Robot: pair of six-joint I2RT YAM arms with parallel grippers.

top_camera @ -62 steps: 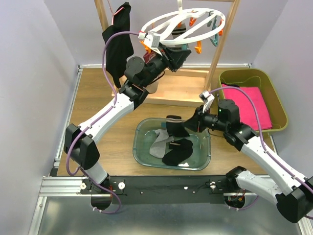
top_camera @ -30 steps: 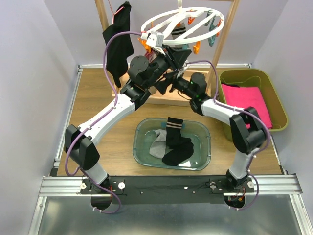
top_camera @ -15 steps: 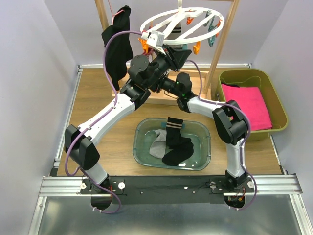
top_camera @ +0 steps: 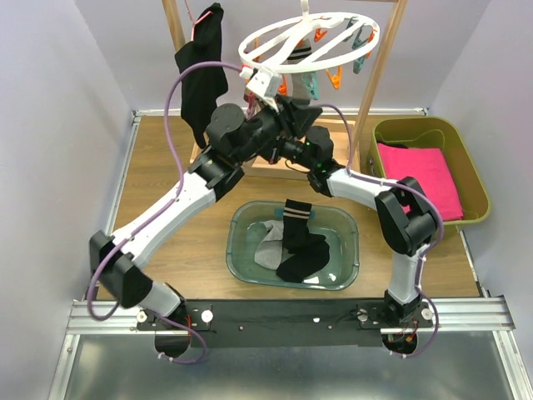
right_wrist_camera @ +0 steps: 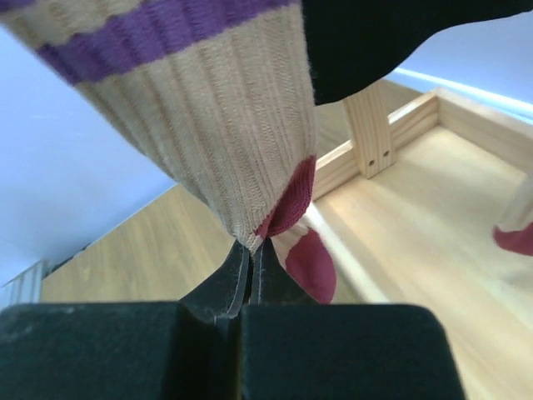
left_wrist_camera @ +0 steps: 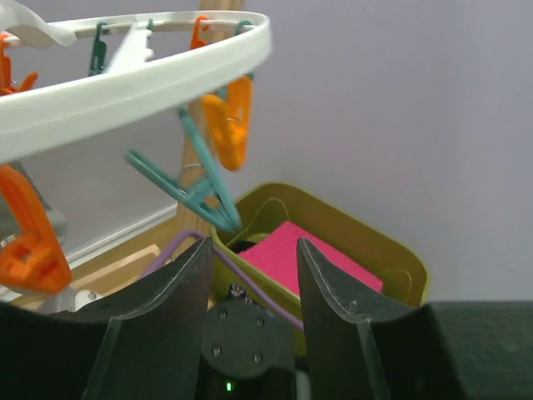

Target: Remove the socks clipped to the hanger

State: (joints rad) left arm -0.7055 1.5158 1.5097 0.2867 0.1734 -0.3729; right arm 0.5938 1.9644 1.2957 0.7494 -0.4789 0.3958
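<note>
The white ring hanger [top_camera: 310, 37] hangs at the top with orange and teal pegs [top_camera: 333, 79]; the left wrist view shows its rim [left_wrist_camera: 141, 79] close above. My left gripper [top_camera: 301, 108] is open and empty just under the ring, its fingers [left_wrist_camera: 179, 279] apart. My right gripper [right_wrist_camera: 250, 250] is shut near the heel of a hanging tan sock [right_wrist_camera: 208, 108] with purple stripes and maroon toe. In the top view this sock is hidden behind my left arm, with the right gripper [top_camera: 291, 150] below it. A black striped-cuff sock [top_camera: 300, 242] and a grey sock [top_camera: 268, 252] lie in the teal basin [top_camera: 241, 242].
A larger black garment [top_camera: 202, 71] hangs on the wooden frame's left post. The right post [top_camera: 379, 75] stands beside the ring, over the frame's base [right_wrist_camera: 433, 167]. An olive bin [top_camera: 466, 167] with a folded pink cloth [top_camera: 425, 171] sits at the right, also seen in the left wrist view [left_wrist_camera: 366, 246].
My right arm swung from the basin up under the hanger and shut on the tan sock. My left arm shifted its elbow left, and the ring turned slightly.
</note>
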